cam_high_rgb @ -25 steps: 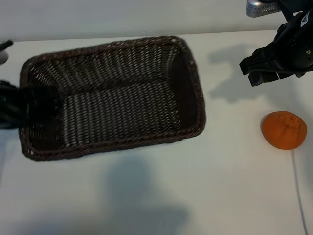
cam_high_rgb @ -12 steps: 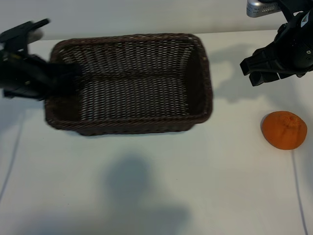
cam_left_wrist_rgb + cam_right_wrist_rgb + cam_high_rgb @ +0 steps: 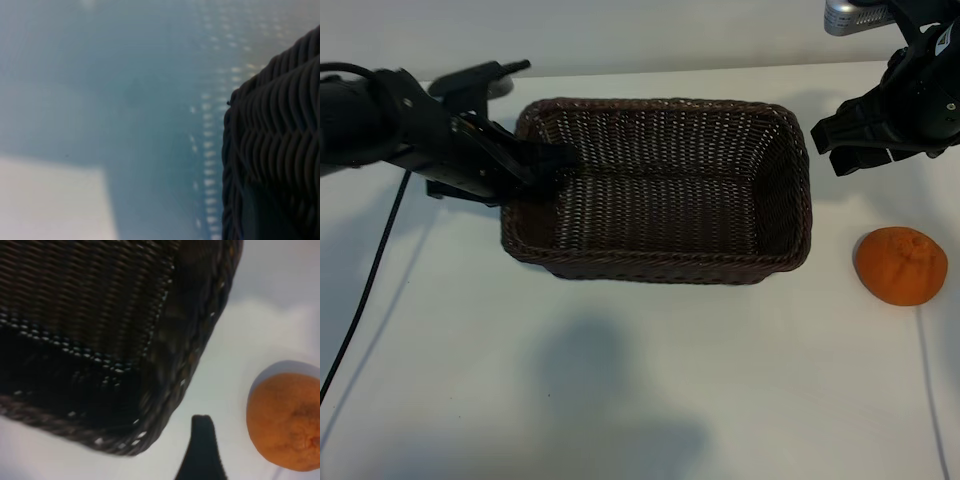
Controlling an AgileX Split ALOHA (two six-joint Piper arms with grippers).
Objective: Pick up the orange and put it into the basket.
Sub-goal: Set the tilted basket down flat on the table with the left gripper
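The orange (image 3: 901, 265) lies on the white table at the right, by itself; the right wrist view also shows the orange (image 3: 287, 420) close by. The dark woven basket (image 3: 660, 268) sits mid-table, square to the table edge. My left gripper (image 3: 552, 162) reaches in from the left and is shut on the basket's left wall, whose weave (image 3: 280, 140) fills one side of the left wrist view. My right gripper (image 3: 850, 140) hovers open above the table behind the orange, between it and the basket's right end (image 3: 190, 340). One dark finger (image 3: 202, 450) shows, holding nothing.
A black cable (image 3: 370, 270) trails from the left arm across the table's left side. A cable's thin shadow runs along the right edge below the orange. White tabletop (image 3: 620, 400) stretches in front of the basket.
The left gripper has carried the basket rightward and turned it level, bringing its right end nearer the orange. The orange and the right arm have not moved.
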